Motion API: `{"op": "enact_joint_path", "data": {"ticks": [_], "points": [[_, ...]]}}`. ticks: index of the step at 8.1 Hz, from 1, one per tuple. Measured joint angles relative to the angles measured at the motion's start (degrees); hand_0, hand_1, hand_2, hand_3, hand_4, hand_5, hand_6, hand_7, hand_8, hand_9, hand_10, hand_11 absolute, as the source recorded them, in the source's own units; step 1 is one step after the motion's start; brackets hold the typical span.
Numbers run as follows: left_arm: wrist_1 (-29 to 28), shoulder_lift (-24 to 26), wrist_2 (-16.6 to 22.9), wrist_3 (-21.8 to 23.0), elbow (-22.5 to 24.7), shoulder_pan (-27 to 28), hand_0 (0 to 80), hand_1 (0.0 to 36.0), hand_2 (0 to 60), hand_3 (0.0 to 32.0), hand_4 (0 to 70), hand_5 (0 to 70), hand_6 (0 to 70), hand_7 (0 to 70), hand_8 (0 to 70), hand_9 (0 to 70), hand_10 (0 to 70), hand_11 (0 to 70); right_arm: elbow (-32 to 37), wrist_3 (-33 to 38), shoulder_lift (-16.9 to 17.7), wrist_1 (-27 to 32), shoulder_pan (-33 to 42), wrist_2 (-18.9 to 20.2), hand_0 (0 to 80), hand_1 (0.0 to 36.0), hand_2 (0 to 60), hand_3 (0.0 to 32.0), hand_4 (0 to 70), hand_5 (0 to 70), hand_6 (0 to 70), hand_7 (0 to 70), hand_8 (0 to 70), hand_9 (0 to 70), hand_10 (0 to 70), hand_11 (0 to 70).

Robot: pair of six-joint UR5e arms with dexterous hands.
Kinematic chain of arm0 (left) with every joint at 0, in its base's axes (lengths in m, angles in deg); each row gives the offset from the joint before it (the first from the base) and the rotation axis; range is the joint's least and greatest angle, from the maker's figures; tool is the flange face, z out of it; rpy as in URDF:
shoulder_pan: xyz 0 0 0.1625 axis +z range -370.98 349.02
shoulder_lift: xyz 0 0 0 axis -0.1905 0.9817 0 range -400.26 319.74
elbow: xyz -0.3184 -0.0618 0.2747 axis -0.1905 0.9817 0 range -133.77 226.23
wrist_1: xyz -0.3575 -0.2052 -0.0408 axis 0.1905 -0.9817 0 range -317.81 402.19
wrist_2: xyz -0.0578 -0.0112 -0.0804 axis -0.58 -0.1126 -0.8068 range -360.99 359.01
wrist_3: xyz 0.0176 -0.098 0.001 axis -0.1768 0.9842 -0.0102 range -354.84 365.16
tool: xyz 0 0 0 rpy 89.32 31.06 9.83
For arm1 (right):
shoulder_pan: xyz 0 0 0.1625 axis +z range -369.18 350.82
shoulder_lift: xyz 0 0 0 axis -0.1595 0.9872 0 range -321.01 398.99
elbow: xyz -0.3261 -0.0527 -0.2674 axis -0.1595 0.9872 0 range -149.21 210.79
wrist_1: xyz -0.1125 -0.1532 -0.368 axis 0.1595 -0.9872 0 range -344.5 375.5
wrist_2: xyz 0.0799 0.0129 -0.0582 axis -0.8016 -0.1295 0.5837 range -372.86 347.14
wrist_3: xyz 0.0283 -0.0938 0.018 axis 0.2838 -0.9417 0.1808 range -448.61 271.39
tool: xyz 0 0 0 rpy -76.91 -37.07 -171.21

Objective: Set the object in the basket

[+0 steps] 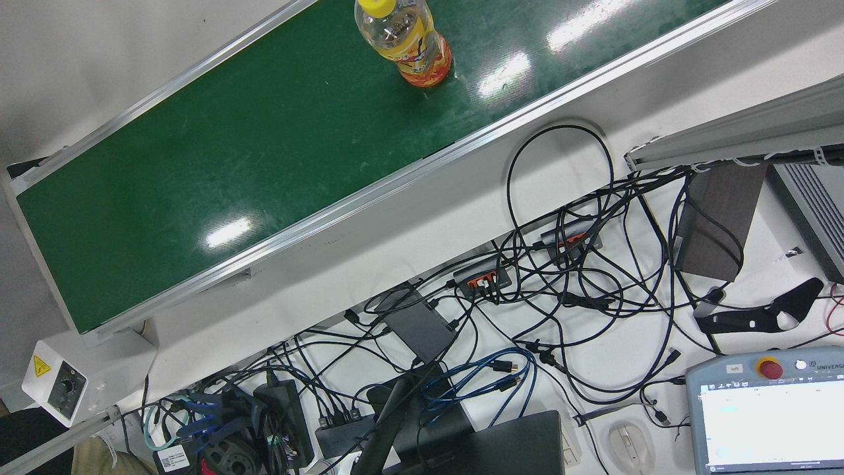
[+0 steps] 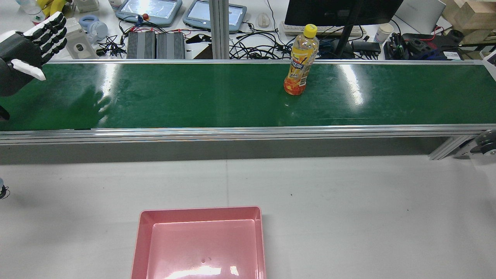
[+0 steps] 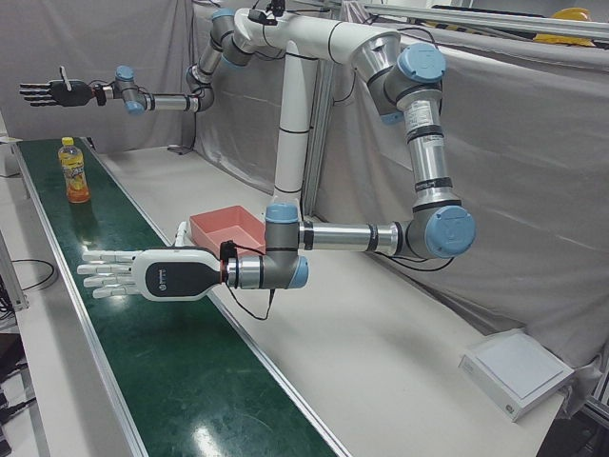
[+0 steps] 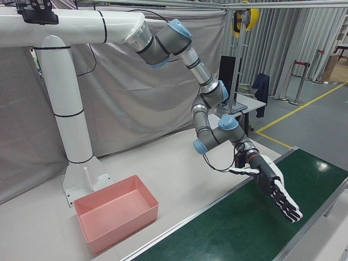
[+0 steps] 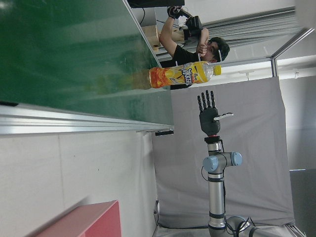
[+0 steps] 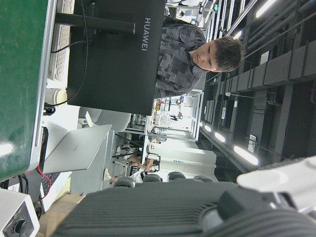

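- The bottle (image 2: 300,64) stands upright on the green belt (image 2: 193,97). It has a yellow cap and an orange label, and it sits toward the belt's far edge as the rear view shows it.
- The front view shows the bottle (image 1: 405,43) near the top of the frame, with nothing touching it.
- The pink basket (image 2: 199,210) sits on the white counter (image 2: 348,201) on the robot's side of the belt, well apart from the bottle.
- The left hand (image 2: 31,50) hovers over the belt's left end in the rear view. Its fingers are spread flat and it holds nothing.
- In the left-front view the left hand (image 3: 143,274) is level above the belt, near the basket, with its fingers pointing across the belt.
- The right hand (image 3: 57,92) hangs high beyond the bottle, with its fingers stretched out and nothing in them.
- The left hand view shows the bottle between the camera and the right hand (image 5: 210,116), which is held palm open.
- Tangled cables (image 1: 560,277) and a teach pendant (image 1: 765,409) lie on the operators' side of the belt.
- A person (image 5: 192,39) stands behind the bottle in the left hand view.
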State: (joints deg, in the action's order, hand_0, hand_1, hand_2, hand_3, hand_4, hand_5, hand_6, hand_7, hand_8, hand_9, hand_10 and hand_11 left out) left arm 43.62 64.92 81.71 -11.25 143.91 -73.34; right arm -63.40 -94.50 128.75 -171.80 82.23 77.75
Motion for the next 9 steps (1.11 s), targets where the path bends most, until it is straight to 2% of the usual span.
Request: {"op": "enact_joint_path", "data": {"ticks": [3, 6, 9], "points": [[-0.66, -0.19, 0.00, 0.03, -0.41, -0.73, 56.4, 4.1, 0.0, 0.6, 6.0, 0.0, 0.0, 0.0, 0.0, 0.0, 0.0, 0.0, 0.09, 0.00, 0.01, 0.00, 0.00, 0.00, 0.0, 0.0, 0.0, 0.0, 0.0, 0.0, 0.0, 0.0, 0.0, 0.0, 0.0, 0.0], [-4.64, -0.31, 0.00, 0.11, -5.28, -2.27, 56.2, 4.1, 0.0, 0.6, 6.1, 0.0, 0.0, 0.0, 0.0, 0.0, 0.0, 0.0, 0.09, 0.00, 0.03, 0.00, 0.00, 0.00, 0.0, 0.0, 0.0, 0.0, 0.0, 0.0, 0.0, 0.0, 0.0, 0.0, 0.0, 0.0], [-5.26, -0.32, 0.00, 0.05, -6.31, -3.08, 56.4, 4.1, 0.0, 0.4, 6.2, 0.0, 0.0, 0.0, 0.0, 0.0, 0.0, 0.0, 0.06, 0.00, 0.06, 0.00, 0.00, 0.00, 0.0, 0.0, 0.0, 0.0, 0.0, 0.0, 0.0, 0.0, 0.0, 0.0, 0.0, 0.0]]}}
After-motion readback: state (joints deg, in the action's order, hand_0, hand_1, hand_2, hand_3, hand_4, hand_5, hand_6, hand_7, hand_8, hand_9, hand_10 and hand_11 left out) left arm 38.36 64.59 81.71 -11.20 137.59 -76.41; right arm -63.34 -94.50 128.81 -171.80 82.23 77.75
